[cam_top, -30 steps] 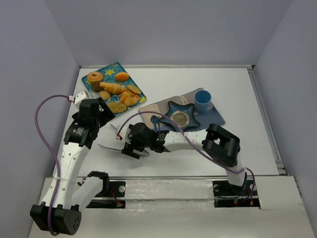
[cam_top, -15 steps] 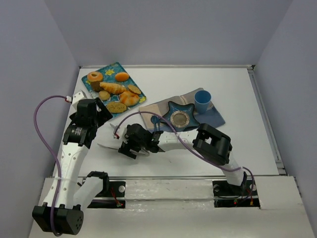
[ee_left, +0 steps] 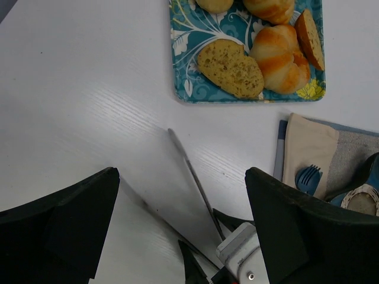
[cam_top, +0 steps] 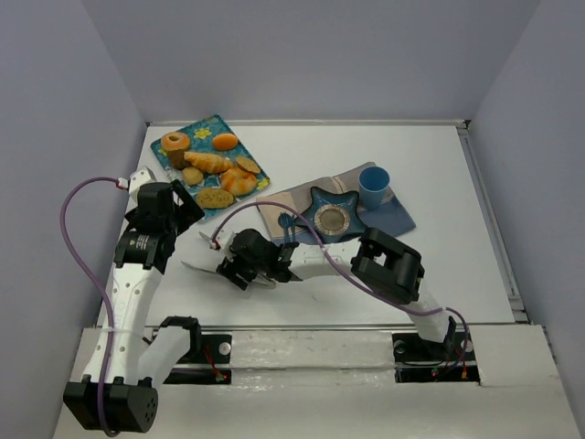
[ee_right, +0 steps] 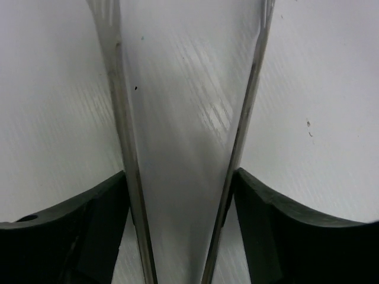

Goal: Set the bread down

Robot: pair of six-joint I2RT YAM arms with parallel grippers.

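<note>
Bread (cam_top: 248, 165) at right edge of tray (cam_top: 199, 133)

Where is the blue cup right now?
In the top view, the blue cup stands right of centre on the cloth, just right of the star-shaped dish.

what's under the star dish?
A folded beige and blue-grey cloth shows past the edges of the star dish. The cup stands on it too, and a blue fork lies beside the dish. Anything directly beneath the dish is covered.
</note>
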